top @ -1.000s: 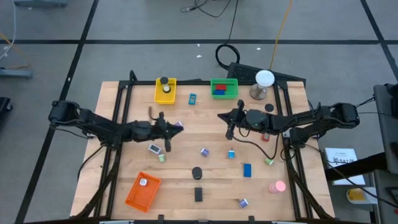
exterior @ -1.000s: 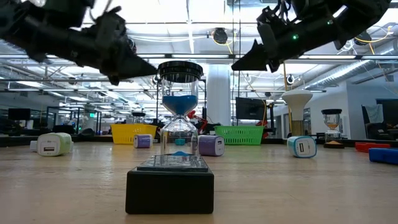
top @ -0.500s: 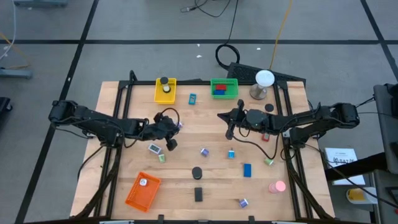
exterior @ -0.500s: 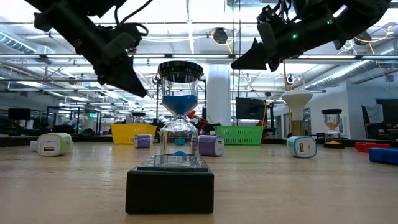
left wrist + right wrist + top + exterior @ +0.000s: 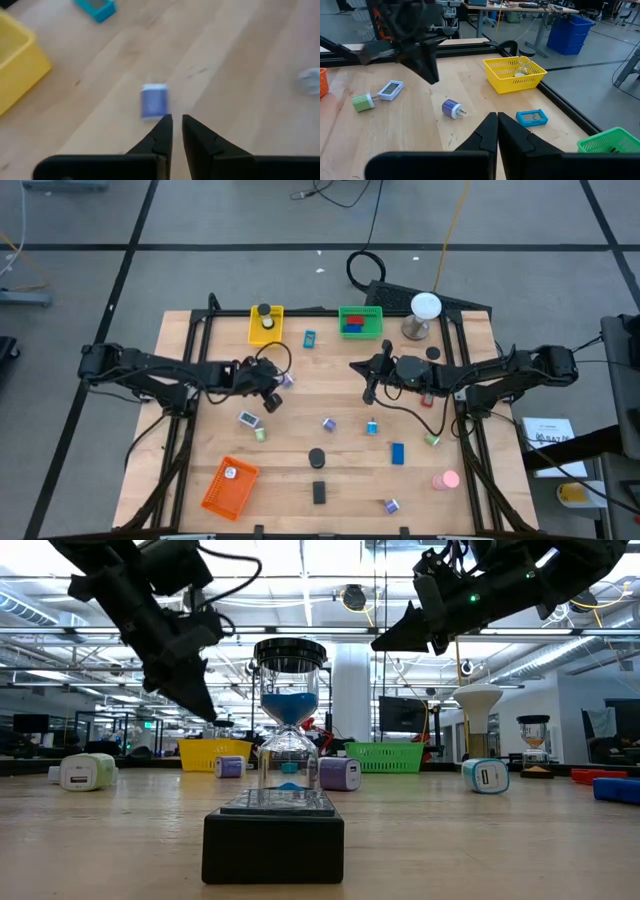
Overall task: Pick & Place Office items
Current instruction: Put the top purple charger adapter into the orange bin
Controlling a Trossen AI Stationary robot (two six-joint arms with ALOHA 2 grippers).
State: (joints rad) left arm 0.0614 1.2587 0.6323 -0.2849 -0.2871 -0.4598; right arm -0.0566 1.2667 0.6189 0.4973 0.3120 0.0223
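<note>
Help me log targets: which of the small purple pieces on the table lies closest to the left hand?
The purple piece just beyond the left hand, near the yellow basket; the other purple pieces sit mid-table and at the near edge.

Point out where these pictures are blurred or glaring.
Left wrist view: motion-smeared, the purple plug soft-edged beyond the left gripper. Low view: ceiling lights glare behind the hourglass. High view: evenly lit, sharp.

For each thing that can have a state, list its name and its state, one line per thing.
Left end effector: nearly shut, empty, above the purple plug.
Right end effector: shut, empty.
Purple plug: lying on the table, apart from the fingers.
Hourglass: upright, blue sand in the top bulb.
Yellow basket: upright, holding items.
</note>
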